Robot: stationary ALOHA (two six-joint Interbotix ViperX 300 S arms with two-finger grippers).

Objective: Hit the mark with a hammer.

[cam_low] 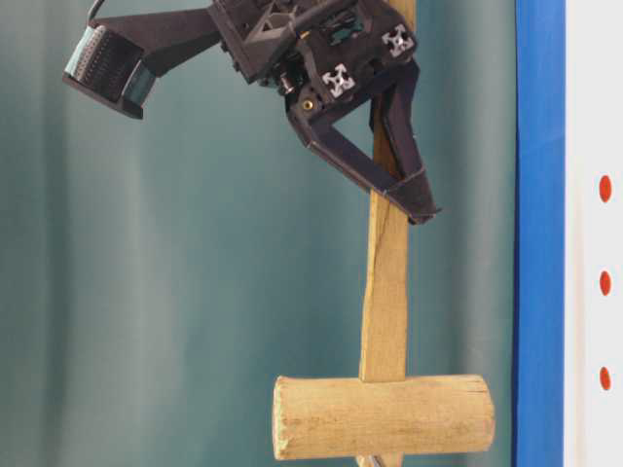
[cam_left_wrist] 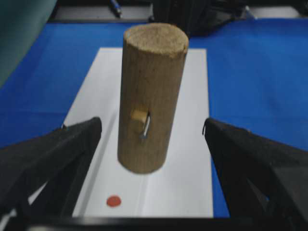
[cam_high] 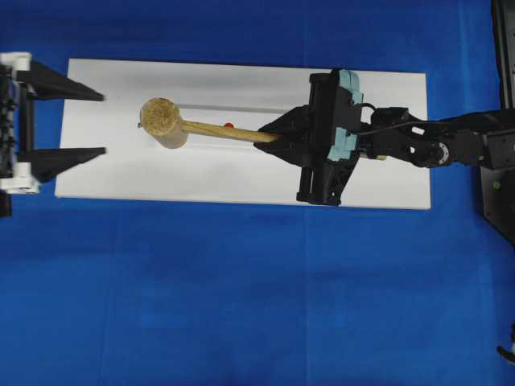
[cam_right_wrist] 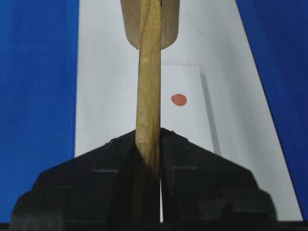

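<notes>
Left gripper [cam_high: 105, 123] spread wide, holding nothing, just left of hammer [cam_high: 165, 122] head; handle runs rightward over white board [cam_high: 241, 181] into right gripper [cam_high: 282, 137], clamped on it; red mark [cam_high: 229, 125] beside the handle, short of head.

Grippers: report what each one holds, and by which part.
The right gripper is shut on the hammer, clamping its handle around the middle. The left gripper is open and holds nothing.
</notes>
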